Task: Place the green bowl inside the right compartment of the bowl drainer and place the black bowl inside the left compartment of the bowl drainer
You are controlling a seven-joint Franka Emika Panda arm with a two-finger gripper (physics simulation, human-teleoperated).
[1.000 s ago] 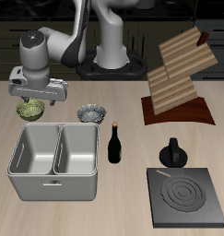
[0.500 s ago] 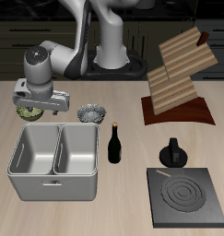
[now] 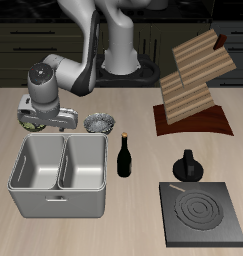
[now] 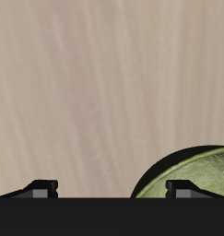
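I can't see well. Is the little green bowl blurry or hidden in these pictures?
Exterior view: sharp and evenly lit, but the gripper hides most of the small olive-green bowl. Wrist view: soft, low detail; only part of the bowl shows.

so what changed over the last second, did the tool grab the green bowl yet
The tool has come down over the green bowl, sinking lower and nearer the table's front edge. Whether it has gripped cannot be told; the bowl has not visibly moved. The black bowl, bowl drainer, dark bottle, black knobbed pot and stove plate stayed put.
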